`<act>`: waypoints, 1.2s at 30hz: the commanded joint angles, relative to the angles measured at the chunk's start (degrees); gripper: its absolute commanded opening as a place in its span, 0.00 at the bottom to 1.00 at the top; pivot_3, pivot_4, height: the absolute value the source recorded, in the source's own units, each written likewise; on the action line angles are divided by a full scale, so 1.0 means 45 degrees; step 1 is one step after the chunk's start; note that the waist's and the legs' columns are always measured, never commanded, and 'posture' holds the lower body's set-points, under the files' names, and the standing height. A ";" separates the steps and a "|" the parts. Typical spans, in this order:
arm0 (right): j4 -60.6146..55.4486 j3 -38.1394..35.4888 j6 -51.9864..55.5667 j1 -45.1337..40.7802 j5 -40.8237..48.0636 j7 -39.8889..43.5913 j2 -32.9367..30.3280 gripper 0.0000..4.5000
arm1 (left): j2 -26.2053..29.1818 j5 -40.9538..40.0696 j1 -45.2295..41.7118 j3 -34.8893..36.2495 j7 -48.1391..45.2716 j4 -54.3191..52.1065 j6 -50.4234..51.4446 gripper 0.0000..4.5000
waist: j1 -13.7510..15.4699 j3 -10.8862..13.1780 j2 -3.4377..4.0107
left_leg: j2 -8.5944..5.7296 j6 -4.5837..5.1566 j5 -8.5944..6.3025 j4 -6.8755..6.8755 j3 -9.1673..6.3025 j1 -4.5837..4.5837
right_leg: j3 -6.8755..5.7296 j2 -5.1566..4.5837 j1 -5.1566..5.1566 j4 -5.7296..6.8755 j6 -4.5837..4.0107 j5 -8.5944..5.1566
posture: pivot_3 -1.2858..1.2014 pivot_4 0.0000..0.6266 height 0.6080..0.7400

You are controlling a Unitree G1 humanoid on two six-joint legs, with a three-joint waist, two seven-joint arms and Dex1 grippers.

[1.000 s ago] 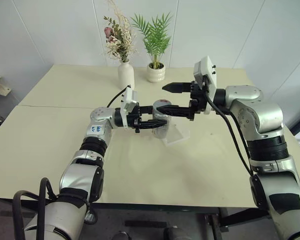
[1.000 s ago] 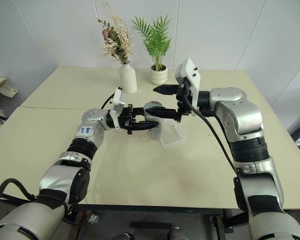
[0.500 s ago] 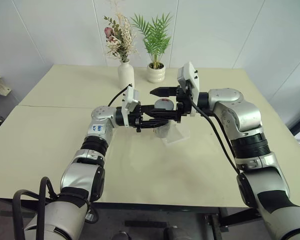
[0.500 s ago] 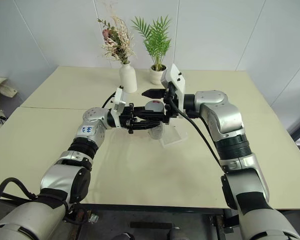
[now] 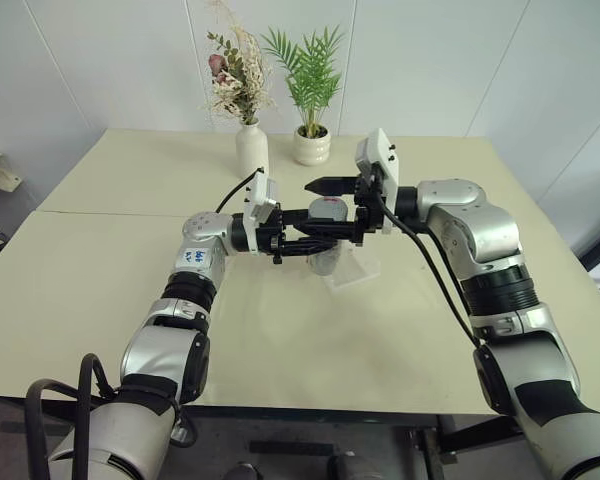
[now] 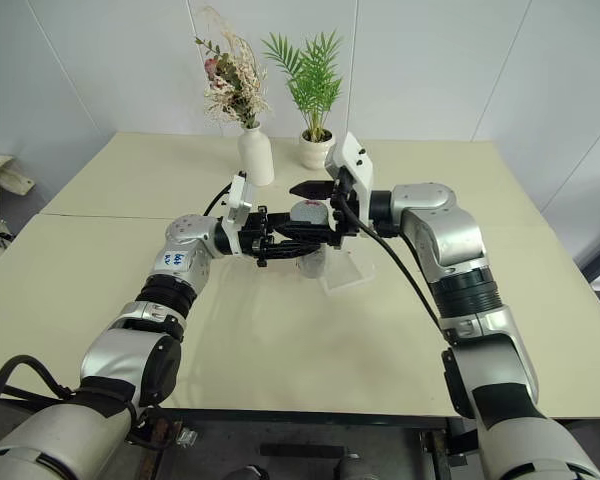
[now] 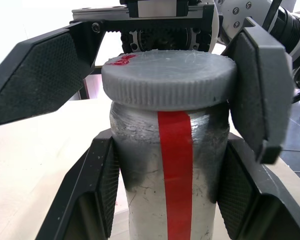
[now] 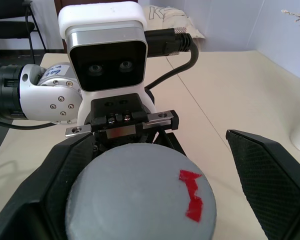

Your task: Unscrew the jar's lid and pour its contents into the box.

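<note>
Jar (image 7: 170,200) clamped in left tool (image 5: 305,243), likely light, rigid, slick. Right tool (image 8: 155,200) wide open astride lid (image 7: 167,77); grip ribbed rim.

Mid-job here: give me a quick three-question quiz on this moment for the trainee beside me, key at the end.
1. True or false: the lid is already off the jar.
2. Which gripper is clamped on the jar's body: A) left gripper, B) right gripper, C) neither?
3. Fill in: the right gripper's fingers stand ___ on either side of the lid.

Key:
1. False. The grey lid sits on the jar's mouth.
2. A. The left fingers press the jar's sides below the lid.
3. Open. One finger stands clear of the lid's rim; the other is close beside it, so the lid is not yet gripped.
</note>
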 commanded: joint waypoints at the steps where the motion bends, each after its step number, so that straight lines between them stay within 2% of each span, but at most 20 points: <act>1: -0.0420 -0.0578 -0.0100 -0.0190 0.0083 -0.0105 -0.0465 0.98 | 0.0164 -0.0136 -0.0253 0.0171 -0.0015 -0.0242 -0.0121 0.50 | -0.0002 0.0000 0.0000 | 0.0000 0.0000 0.0000 0.0000 0.0000 0.0000 | 0.0000 0.0000 0.0000 0.0000 0.0000 0.0000 | 0.52 0.24 1.00; 21: -0.1952 -0.1169 0.0738 0.1039 0.0544 -0.0390 -0.2138 0.98 | 0.0535 -0.0108 -0.0101 0.0190 0.0206 -0.0240 -0.0095 0.50 | 0.0045 0.0000 0.0000 | -0.0001 0.0000 0.0000 -0.0001 0.0001 -0.0002 | 0.0000 -0.0001 0.0000 -0.0007 0.0000 0.0000 | 0.52 0.24 1.00; 36: -0.3993 -0.1291 0.2045 0.1712 0.1447 -0.0636 -0.2028 0.98 | 0.0447 -0.0105 -0.0171 0.0174 0.0168 -0.0172 -0.0095 0.50 | 0.0008 0.0000 0.0000 | 0.0001 0.0000 0.0000 0.0000 0.0004 0.0001 | 0.0004 0.0003 0.0001 -0.0004 0.0001 0.0000 | 0.52 0.24 1.00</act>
